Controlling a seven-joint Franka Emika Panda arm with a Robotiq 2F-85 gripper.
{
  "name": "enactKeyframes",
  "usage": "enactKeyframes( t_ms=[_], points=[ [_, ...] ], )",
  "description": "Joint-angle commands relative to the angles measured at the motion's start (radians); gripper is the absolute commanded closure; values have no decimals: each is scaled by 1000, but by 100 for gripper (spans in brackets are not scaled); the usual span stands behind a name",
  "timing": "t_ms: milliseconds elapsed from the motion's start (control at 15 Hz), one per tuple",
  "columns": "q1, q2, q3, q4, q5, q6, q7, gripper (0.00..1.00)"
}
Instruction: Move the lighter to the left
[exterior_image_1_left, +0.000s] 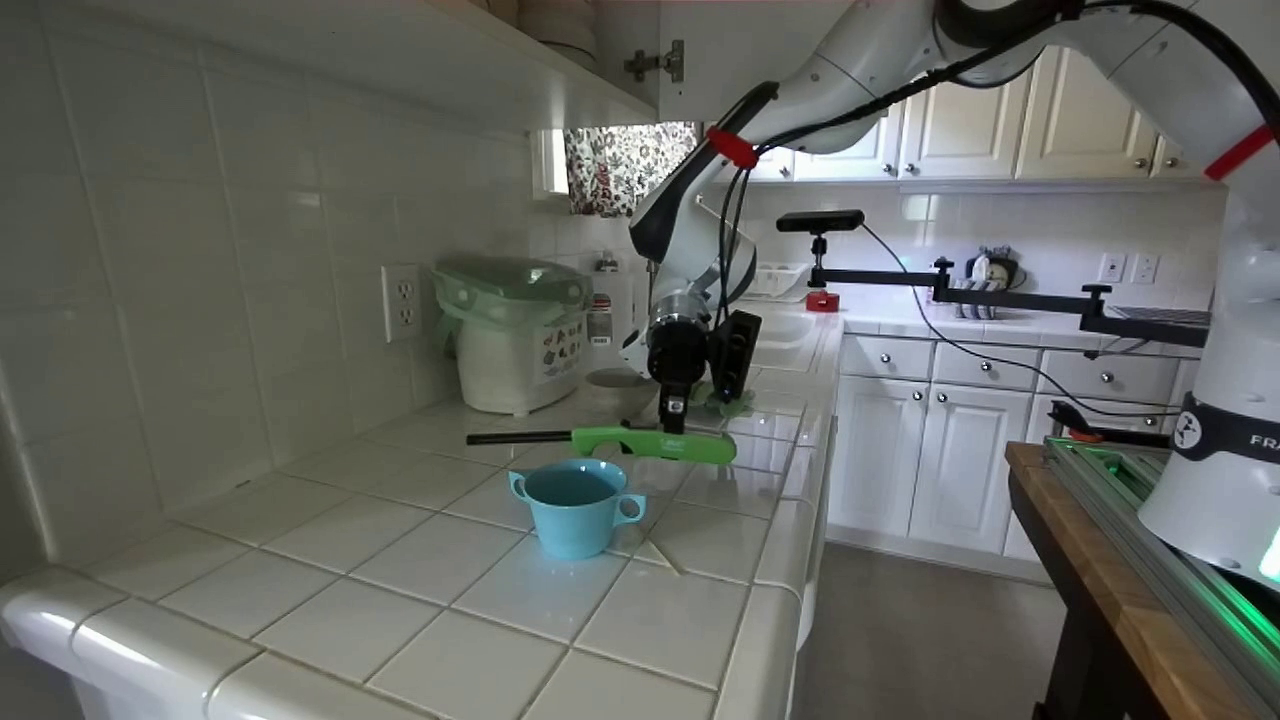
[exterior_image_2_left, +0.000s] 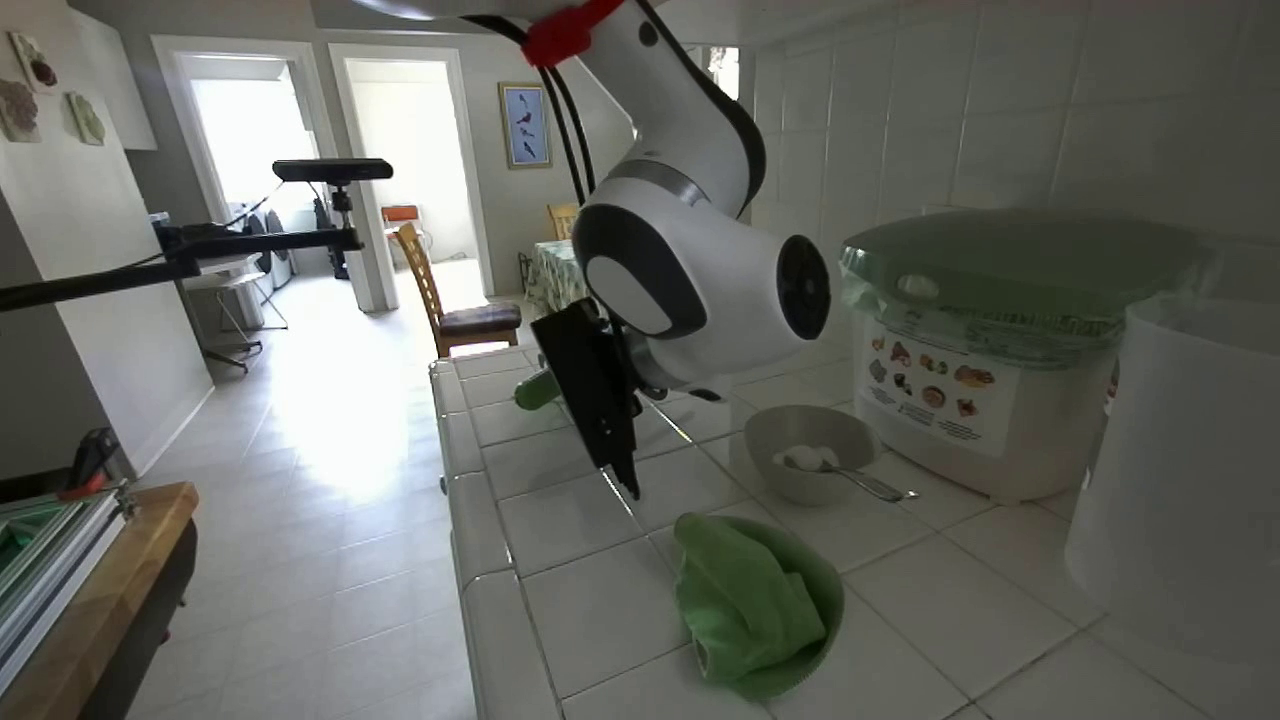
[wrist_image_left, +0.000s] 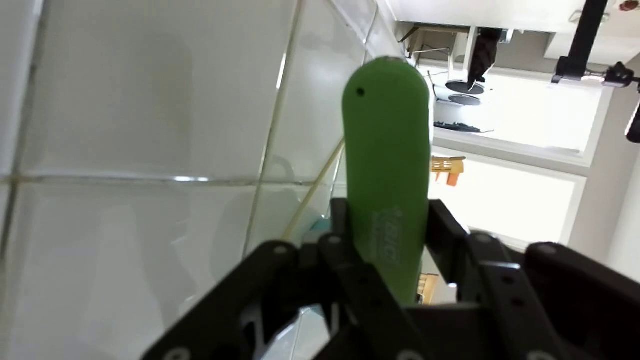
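Note:
The lighter (exterior_image_1_left: 600, 438) has a bright green body and a thin black wand. My gripper (exterior_image_1_left: 673, 418) is shut on its green body and holds it roughly level, raised above the tiled counter. In the wrist view the lighter (wrist_image_left: 387, 150) sits between both fingers of the gripper (wrist_image_left: 385, 220), its rounded butt end toward the camera. In an exterior view only the green butt end of the lighter (exterior_image_2_left: 538, 390) shows; the wrist hardware hides the rest and the fingers. A blue cup (exterior_image_1_left: 575, 525) with two handles stands upright on the counter, just below the lighter in the picture.
A thin pale stick (exterior_image_1_left: 662, 557) lies beside the cup. A lidded bin (exterior_image_1_left: 520, 345) stands by the wall. A green bowl with a green cloth (exterior_image_2_left: 750, 600), a grey bowl (exterior_image_2_left: 770, 430) with a fork and a white cylinder (exterior_image_2_left: 1180, 480) stand nearby. A cabinet (exterior_image_1_left: 560, 70) hangs overhead.

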Motion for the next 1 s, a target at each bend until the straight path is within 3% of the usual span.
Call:
enactKeyframes(
  t_ms=[0, 933],
  points=[
    [23, 25, -28, 39, 22, -29, 23, 84],
    [35, 93, -40, 111, 9, -146, 149, 84]
  ],
)
